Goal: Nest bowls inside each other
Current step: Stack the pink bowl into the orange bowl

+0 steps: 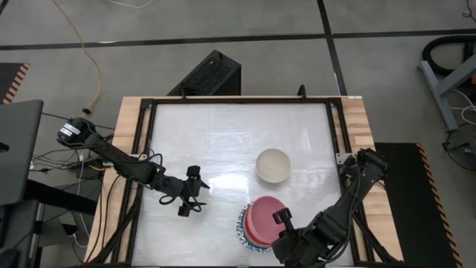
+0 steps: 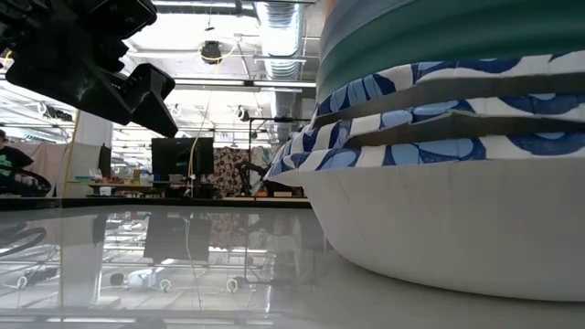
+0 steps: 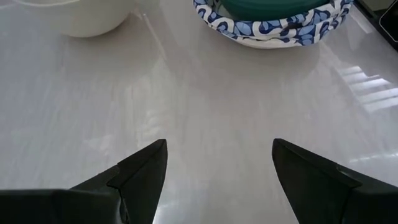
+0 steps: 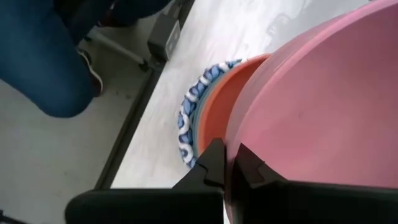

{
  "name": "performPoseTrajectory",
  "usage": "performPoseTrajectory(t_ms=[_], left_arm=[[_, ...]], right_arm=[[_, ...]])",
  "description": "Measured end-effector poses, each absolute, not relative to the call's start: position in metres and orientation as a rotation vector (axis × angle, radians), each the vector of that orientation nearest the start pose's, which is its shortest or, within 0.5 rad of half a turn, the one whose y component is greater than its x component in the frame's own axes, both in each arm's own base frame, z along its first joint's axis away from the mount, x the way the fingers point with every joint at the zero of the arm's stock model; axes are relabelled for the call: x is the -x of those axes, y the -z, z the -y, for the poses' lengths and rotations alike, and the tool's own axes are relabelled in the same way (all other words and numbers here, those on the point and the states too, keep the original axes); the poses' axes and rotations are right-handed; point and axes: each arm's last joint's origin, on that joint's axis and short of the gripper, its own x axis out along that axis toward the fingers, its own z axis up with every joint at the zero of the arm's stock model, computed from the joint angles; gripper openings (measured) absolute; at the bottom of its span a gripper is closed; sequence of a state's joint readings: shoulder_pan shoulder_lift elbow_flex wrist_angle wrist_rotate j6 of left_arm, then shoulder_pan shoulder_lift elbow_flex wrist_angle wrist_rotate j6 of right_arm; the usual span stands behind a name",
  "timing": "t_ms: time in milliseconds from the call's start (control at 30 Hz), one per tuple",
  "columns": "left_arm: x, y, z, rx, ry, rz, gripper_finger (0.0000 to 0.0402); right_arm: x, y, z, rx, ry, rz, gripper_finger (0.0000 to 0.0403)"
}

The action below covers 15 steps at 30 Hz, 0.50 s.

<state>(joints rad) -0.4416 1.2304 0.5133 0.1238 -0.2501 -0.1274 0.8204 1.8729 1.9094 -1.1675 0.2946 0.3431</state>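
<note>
While the table [image 1: 223,141] carries a nested stack [image 1: 249,227] at its near right edge, the right gripper [image 4: 225,167] has its jaws clenched on the pink bowl's [image 1: 264,219] rim atop it. Farther off sits the cream bowl [image 1: 273,165]. Left gripper [image 1: 190,191] waits, jaws released. Bowls look stiff, glossy, likely slippery and breakable; rims suit gripping. No writing shows.
</note>
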Motion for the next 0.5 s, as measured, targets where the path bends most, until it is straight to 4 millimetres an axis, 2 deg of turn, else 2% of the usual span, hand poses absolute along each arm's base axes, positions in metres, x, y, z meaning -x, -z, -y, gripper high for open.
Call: performPoseTrajectory(t_ms=[233, 500], left_arm=[[-0.2158, -0.1828, 0.0941, -0.089, 0.153, -0.570, 0.0279], [-0.2158, -0.1827, 0.0941, -0.085, 0.152, -0.571, 0.0279]], right_arm=[[-0.2692, -0.3290, -0.2706, 0.255, -0.308, -1.078, 0.0012], [-0.2742, -0.3300, -0.2708, 0.235, -0.315, -1.046, 0.0012]])
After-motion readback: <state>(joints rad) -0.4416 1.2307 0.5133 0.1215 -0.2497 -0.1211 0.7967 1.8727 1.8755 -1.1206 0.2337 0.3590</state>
